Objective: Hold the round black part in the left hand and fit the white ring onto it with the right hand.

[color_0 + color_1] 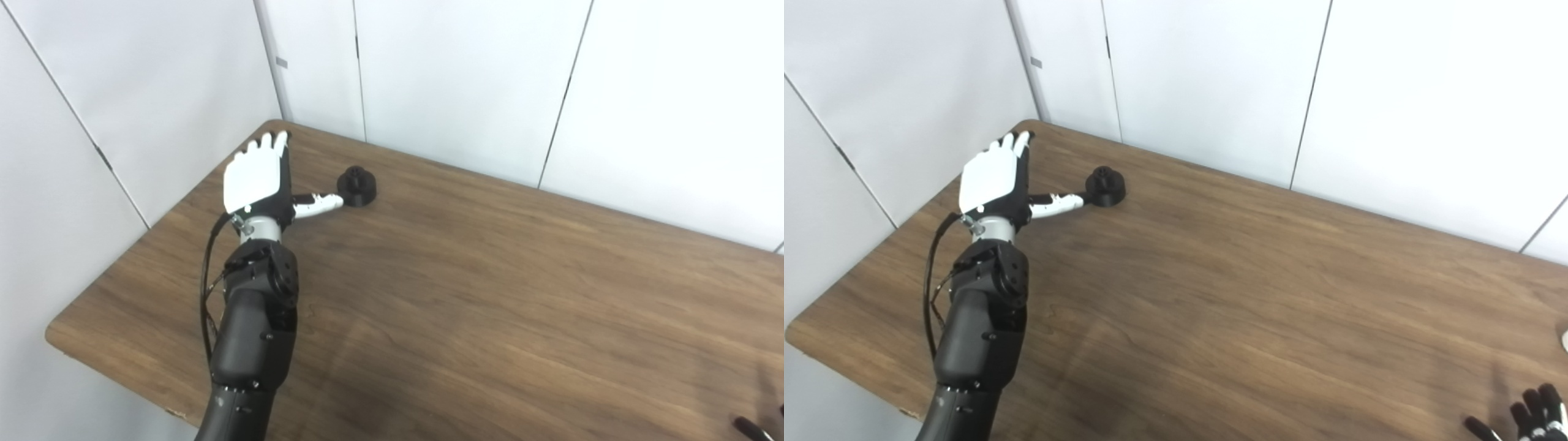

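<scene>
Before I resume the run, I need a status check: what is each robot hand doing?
Left robot hand: open, holding nothing, thumb by the round black part.
Right robot hand: only fingertips visible, cannot tell.

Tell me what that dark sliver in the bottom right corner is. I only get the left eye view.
Observer: In the right eye view it is the right hand, spread open low over the near side of the table.
Operator: Is it holding a white ring?
Observer: Nothing shows in it. A small white thing peeks in at that view's right edge, cut off by the frame. I cannot tell whether it is the ring.
</scene>
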Robot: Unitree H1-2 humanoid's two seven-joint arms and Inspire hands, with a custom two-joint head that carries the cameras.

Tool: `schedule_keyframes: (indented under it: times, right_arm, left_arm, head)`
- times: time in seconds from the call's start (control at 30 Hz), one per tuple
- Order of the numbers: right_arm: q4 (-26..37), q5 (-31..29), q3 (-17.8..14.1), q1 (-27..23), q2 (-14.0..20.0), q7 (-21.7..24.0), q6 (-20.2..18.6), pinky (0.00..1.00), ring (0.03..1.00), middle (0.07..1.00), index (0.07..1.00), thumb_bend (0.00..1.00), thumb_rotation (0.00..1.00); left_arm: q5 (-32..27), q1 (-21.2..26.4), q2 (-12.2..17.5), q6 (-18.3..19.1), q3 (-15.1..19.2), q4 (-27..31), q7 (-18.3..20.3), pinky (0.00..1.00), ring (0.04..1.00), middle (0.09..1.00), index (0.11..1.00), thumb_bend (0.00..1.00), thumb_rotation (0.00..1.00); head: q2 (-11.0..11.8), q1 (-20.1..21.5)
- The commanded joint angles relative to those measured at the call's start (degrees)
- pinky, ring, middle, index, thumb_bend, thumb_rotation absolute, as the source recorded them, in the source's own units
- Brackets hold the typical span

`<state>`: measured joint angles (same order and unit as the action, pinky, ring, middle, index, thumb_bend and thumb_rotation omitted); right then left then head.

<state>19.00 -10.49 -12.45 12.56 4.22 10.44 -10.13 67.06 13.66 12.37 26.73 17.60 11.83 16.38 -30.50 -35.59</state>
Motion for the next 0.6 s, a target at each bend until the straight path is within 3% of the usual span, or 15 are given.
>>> schedule_keyframes:
  times: [0.0,0.27,0.57]
  right_arm:
    - [0.71,-0.09,0.15,6.17,1.53,-0.05,0.07,0.99,1.0,1.0,1.0,0.7,0.85]
    - [0.92,-0.18,0.25,6.74,1.64,0.45,0.67,1.0,1.0,1.0,1.0,0.66,0.85]
    - [0.88,-0.08,0.34,7.57,1.36,0.74,1.55,0.98,1.0,1.0,1.0,0.67,0.84]
  left_arm:
    - [-2.22,2.44,2.13,0.13,0.22,-0.73,-1.04,1.0,1.0,1.0,0.966,1.0,0.6]
    - [-5.64,3.29,2.63,0.17,-0.55,-5.46,-2.22,1.0,1.0,1.0,0.958,1.0,0.55]
    - [-9.05,3.72,2.63,0.13,-2.55,-10.23,-7.64,1.0,1.0,1.0,0.964,1.0,0.54]
  head:
    - [-0.02,-0.01]
    - [0.16,0.14]
    - [0.6,0.7]
